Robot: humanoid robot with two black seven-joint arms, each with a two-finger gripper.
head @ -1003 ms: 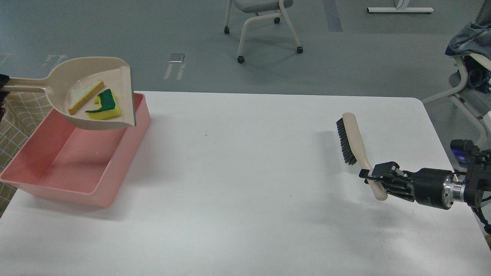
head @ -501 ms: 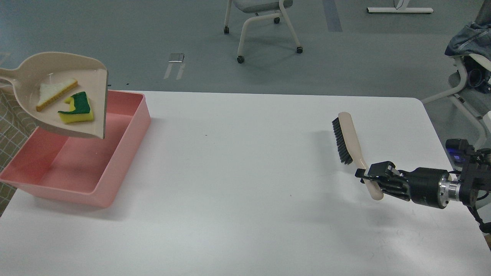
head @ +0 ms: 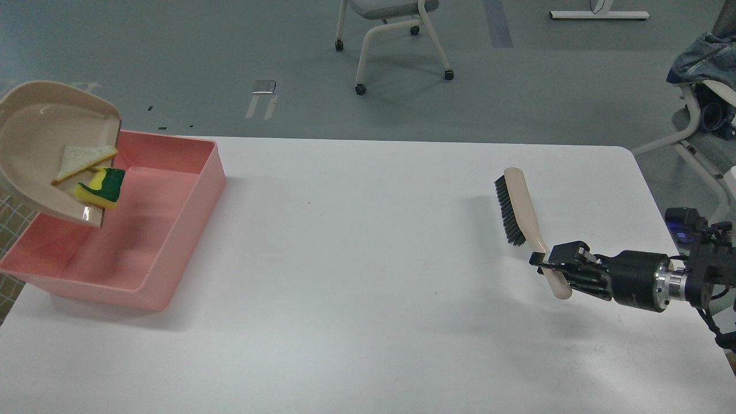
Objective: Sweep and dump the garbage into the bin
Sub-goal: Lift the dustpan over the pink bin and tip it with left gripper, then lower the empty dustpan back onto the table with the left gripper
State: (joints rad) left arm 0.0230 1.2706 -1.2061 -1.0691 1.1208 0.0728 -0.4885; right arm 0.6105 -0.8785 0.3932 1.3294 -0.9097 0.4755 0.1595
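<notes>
The beige dustpan (head: pixel 40 132) hangs tilted steeply over the left part of the pink bin (head: pixel 172 230), its open lip pointing down into it. The white bread slice (head: pixel 80 158) and the yellow and green sponge (head: pixel 103 187) lie at the pan's lip, the sponge partly over the edge. My left gripper is out of view past the left edge. My right gripper (head: pixel 552 265) is shut on the handle of the beige brush (head: pixel 520 210) and holds it over the table's right side, bristles facing left.
The white table (head: pixel 368 287) carries the bin at its left end. A wheeled chair (head: pixel 397 34) stands on the grey floor behind the table. Another chair with blue cloth (head: pixel 707 63) is at the far right.
The dustpan has moved left and tipped more steeply over the bin. The bread slice and sponge have slid down to its lip. The right gripper and brush drifted slightly left.
</notes>
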